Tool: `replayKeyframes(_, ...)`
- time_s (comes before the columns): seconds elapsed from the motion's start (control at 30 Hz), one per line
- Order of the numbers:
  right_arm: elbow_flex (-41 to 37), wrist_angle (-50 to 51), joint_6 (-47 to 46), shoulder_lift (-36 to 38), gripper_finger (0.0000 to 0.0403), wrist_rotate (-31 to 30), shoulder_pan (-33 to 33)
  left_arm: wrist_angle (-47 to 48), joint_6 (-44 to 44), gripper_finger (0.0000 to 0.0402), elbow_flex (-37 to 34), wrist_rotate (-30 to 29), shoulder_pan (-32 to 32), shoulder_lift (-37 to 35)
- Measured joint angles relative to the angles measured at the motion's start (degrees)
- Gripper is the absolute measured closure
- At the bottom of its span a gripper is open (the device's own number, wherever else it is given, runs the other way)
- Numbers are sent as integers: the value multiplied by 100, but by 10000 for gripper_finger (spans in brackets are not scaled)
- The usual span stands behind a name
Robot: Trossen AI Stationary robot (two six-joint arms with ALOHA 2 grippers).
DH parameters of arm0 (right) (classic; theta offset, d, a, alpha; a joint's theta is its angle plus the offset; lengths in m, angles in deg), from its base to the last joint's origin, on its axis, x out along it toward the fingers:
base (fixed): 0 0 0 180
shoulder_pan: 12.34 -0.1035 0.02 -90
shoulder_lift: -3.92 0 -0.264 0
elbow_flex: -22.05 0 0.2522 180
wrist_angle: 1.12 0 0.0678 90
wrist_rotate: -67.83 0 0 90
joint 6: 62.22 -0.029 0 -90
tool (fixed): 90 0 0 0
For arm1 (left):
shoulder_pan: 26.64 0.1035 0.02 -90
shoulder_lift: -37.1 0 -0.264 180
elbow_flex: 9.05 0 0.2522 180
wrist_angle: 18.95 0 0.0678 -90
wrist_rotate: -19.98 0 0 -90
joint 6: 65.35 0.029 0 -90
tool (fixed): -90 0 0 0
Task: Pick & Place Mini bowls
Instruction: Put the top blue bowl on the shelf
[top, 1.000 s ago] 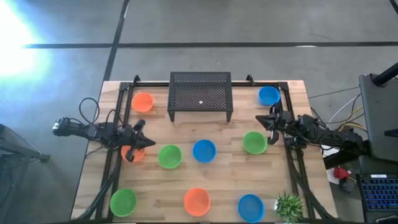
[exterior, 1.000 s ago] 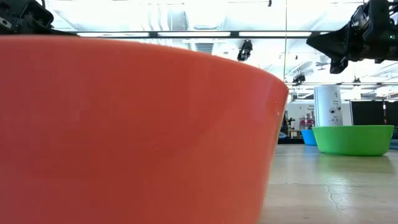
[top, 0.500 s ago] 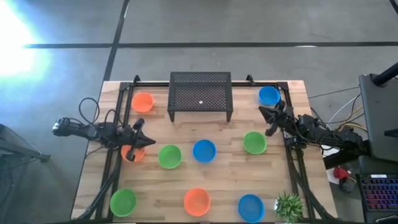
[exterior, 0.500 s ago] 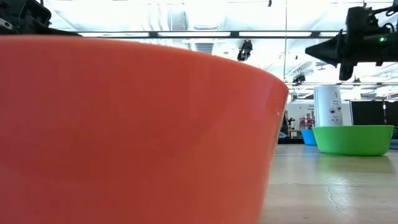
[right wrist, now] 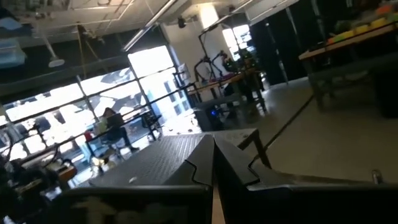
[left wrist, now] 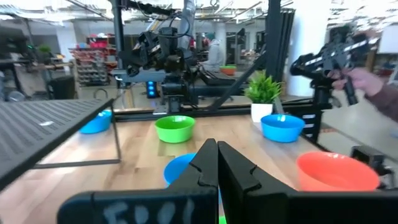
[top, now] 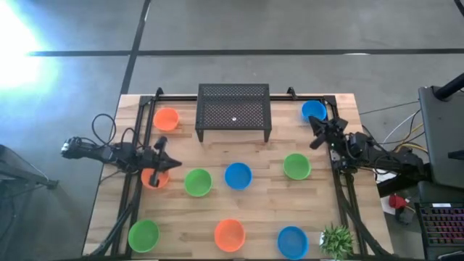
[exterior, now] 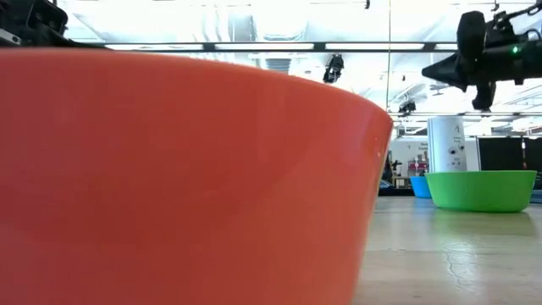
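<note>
We log nine bowls spread over bench (top: pixel 217 210). Right gripper (top: pixel 317 129) nearest blue bowl (top: pixel 313 111), lying at its 12 o'clock, close. Left gripper (top: pixel 161 161) over orange bowl (top: pixel 150 178). Both jaws pressed together, empty.

Bare table (top: pixel 275 206) between bowls; mesh rack (top: pixel 233 112) probably blocks the back.

2 dark arms; black cables (looped by left arm (top: pixel 109 152)); pointed blk fingers (left wrist: pixel 208 165)
</note>
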Motion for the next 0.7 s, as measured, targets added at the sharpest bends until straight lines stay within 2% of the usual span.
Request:
replayKeyframes(0.1,329,438,-21,-195,394,-202,1,-9,305,402,0,-191,-1,0)
replayKeyframes(0.23,867,1434,-539,-648,394,-457,0,-37,524,402,0,-453,0,0)
replayKeyframes(0.5,1938,2624,-1167,-2036,394,-573,0,-36,716,402,0,-496,0,0)
replayKeyframes(0.7,2671,3870,-2251,-3109,394,-583,0,-33,751,402,0,-499,0,0)
